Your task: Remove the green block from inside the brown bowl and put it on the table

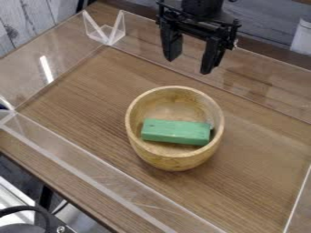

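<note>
Black cabling point(36, 213) is seen nearest, left of the brown bowl point(142, 105), beyond which the gripper point(190, 65) is held open, released, while the green block point(176, 133) is cradled inside the bowl, which is borne by the table point(85, 84).

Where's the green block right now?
In the camera view, the green block lies inside the brown bowl, at the bottom toward the near side, below the open pincer in the image.
</note>
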`<state>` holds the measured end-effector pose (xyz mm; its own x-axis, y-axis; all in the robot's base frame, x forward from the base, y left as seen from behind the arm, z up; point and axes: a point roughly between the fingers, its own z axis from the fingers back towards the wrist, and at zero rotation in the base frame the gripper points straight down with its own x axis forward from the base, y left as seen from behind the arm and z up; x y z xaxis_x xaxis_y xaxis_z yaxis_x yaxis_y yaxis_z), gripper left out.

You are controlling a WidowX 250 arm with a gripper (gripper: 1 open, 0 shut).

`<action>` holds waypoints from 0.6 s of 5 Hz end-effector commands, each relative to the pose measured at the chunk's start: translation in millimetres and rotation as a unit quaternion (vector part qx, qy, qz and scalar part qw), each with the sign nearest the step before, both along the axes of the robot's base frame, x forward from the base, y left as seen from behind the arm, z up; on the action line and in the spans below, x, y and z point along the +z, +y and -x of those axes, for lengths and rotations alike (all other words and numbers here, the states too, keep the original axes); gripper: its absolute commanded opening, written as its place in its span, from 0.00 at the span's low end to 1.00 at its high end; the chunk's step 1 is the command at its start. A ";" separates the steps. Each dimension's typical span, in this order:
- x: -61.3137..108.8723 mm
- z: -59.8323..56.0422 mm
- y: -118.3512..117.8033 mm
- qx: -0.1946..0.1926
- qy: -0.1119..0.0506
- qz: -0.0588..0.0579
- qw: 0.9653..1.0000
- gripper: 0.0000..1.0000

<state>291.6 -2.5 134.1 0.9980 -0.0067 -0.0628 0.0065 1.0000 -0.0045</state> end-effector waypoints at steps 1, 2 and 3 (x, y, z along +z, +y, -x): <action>-9.0 7.4 -1.0 -0.066 0.012 -0.002 0.998 1.00; -22.4 22.4 -1.1 -0.152 0.023 -0.004 0.988 1.00; -37.6 33.5 -3.5 -0.222 0.023 -0.003 0.975 1.00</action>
